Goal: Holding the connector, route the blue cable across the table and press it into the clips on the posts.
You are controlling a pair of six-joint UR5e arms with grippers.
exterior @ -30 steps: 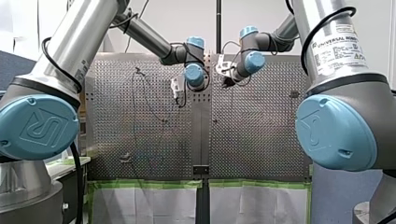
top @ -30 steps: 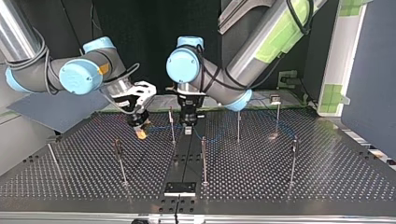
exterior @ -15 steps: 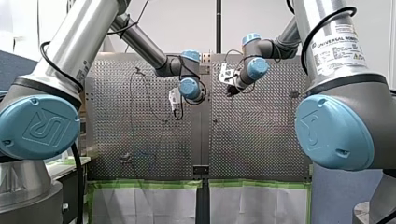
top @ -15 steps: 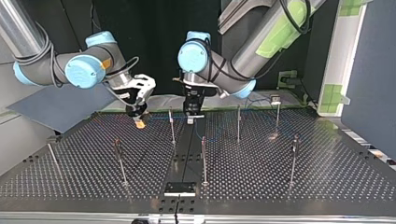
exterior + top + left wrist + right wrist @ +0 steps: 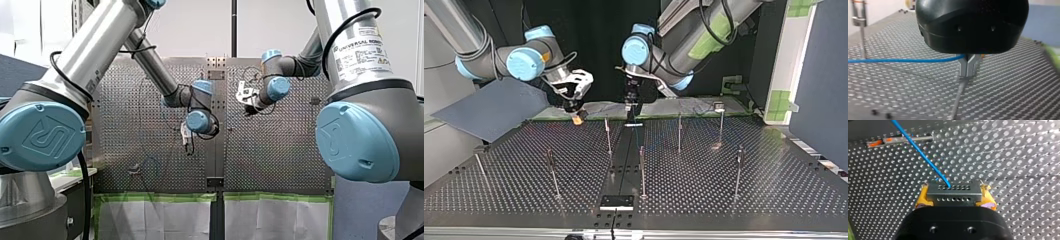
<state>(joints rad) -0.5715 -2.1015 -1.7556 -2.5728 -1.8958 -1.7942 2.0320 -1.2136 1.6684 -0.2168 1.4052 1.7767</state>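
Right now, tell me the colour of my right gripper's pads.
Yellow pads, clearest in the right wrist view.

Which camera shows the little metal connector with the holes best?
The right wrist view: the connector sits close up, clamped between my right gripper's yellow-padded fingers, with the blue cable leaving it. In the top view it is only a tiny speck at that gripper's tip. The front and left wrist views do not show it.

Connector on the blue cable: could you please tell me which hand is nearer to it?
Right. My right hand grips the connector between its yellow pads; my left hand pinches the blue cable further along, apart from the connector.
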